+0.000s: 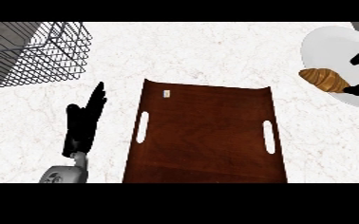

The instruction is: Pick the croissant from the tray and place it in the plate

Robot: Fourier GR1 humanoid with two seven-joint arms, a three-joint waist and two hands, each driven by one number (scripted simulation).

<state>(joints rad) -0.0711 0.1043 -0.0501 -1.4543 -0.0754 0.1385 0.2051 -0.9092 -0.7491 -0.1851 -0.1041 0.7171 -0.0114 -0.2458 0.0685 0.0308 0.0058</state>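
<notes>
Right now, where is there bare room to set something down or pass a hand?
The wooden tray is bare apart from a tiny tag near its back edge. Bare counter runs between the wire basket and the plate. The plate's near edge is crowded: the croissant and the right hand. The left hand rests left of the tray.

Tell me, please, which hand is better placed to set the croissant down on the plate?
The right hand: it holds the croissant over the plate. The left hand rests open beside the tray.
</notes>
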